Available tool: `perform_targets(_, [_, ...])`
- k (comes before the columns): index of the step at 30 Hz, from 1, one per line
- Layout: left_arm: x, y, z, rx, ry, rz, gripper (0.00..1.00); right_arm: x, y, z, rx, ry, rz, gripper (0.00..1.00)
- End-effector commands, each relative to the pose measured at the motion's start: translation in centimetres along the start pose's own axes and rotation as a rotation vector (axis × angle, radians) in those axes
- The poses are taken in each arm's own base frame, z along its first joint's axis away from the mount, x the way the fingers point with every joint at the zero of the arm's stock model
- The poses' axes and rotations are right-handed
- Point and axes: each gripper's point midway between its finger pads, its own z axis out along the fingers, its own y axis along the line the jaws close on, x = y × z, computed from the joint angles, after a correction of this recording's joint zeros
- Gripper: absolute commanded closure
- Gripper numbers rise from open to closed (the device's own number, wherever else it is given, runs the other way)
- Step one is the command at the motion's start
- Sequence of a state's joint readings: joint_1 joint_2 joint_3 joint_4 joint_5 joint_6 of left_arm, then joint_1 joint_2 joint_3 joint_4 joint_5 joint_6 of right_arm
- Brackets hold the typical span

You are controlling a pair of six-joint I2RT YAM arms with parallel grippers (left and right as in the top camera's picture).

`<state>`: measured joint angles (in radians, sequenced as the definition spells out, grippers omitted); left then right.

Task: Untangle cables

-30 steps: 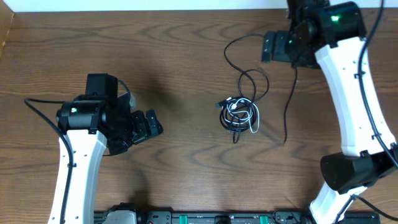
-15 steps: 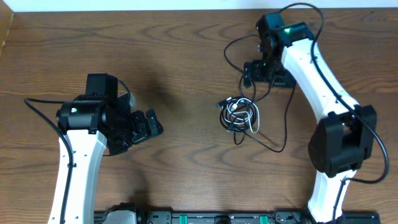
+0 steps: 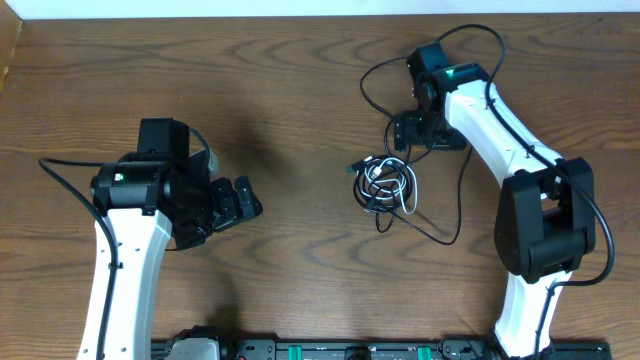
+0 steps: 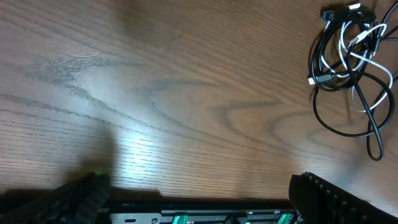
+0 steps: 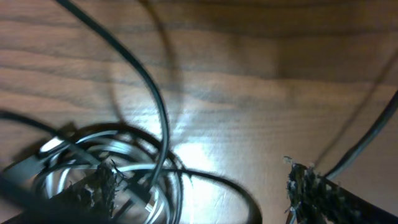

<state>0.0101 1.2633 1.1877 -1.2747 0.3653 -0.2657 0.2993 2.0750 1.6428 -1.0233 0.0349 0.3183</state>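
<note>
Near edge: a dark rail with green fittings runs along it, between the two arm bases.
Surface: a brown wood-grain table, matt, with a soft patch of glare in both wrist views.
Left gripper: over the left half and nearer the near edge than the far one. Its fingers are spread wide with nothing in them, and it faces the knot across bare wood.
Cables: right of the table's middle, about halfway between near and far edge, lying on the wood in one tight knot.
Look: thin black cords wound around a white cord. Small plugs poke out at the knot's left side. One black loop trails toward the near right, and another sweeps in a wide arc toward the far edge.
Right gripper: just past the knot on its far side, low over the wood. Its fingers are apart and clamp nothing, and a black strand crosses the gap between them in a blurred wrist view.
Open room: broad bare wood from the knot to the left edge and far left corner. On the right, the right arm and the loose loops crowd the space.
Far edge: a pale strip lies beyond it.
</note>
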Motion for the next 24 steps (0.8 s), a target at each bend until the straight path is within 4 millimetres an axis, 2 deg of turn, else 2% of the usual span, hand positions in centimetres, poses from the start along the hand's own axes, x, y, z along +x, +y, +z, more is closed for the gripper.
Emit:
perform_targets(1, [0.1,-0.1,0.2,0.005,0.012,-0.005,0.02,-0.2,-0.9,0.6,0.039,-0.015,-0.069,0.17])
perform_targets(4, [0.1,-0.1,0.2,0.005,0.012,-0.005,0.02,-0.8,-1.4,0.7,0.035,-0.034,-0.060,0.36])
perform_targets(7, [0.1,-0.1,0.2,0.005,0.012,-0.005,0.02,-1.4,-1.8,0.7,0.026,-0.047,-0.041,0.67])
perform_targets(10, [0.1,-0.1,0.2,0.005,0.012,-0.005,0.02,-1.5,-1.4,0.5,-0.022,-0.043,-0.032,0.93])
perform_targets(11, [0.1,-0.1,0.2,0.005,0.012,-0.005,0.02,-1.5,-1.1,0.2,-0.042,-0.039,-0.031,0.99])
perform_targets(14, [0.1,-0.1,0.2,0.005,0.012,-0.005,0.02,-1.8,-0.2,-2.1,-0.100,-0.042,-0.031,0.99])
perform_targets(18, [0.1,-0.1,0.2,0.005,0.012,-0.005,0.02,-3.6,0.3,-9.0,-0.129,-0.130,-0.033,0.99])
perform_targets(20, [0.1,-0.1,0.2,0.005,0.012,-0.005,0.02,-4.4,0.4,-13.4,-0.147,-0.203,-0.035,0.99])
perform_targets(24, [0.1,-0.1,0.2,0.005,0.012,-0.005,0.02,-5.8,0.3,-23.3,-0.194,-0.427,-0.040,0.99])
